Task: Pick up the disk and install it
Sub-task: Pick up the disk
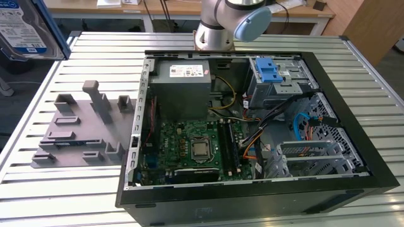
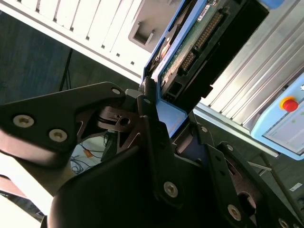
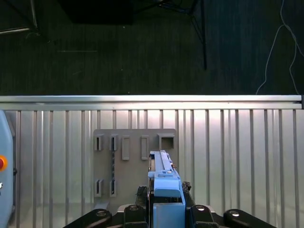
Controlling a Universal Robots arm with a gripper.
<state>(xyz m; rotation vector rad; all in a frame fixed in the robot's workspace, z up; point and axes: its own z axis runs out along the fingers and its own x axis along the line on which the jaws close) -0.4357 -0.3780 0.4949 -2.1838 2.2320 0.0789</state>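
Aloft, my gripper (image 3: pixel 164 211) clamped shut on disk (image 1: pixel 25 28), edge-up over grey fixture (image 1: pixel 82 127), exterior view's far left, well apart from open case (image 1: pixel 358 142). Pick done, I judged; install pending, needing rails squared to bay (image 1: pixel 281 82).

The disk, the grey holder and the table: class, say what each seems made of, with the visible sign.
The disk: glossy, paper-like label on its face; its blue side rail looks like smooth moulded plastic. The grey holder: even matte grey with blocky slots, probably plastic, perhaps printed. The table: bright ribbed slats with a brushed sheen, likely aluminium.
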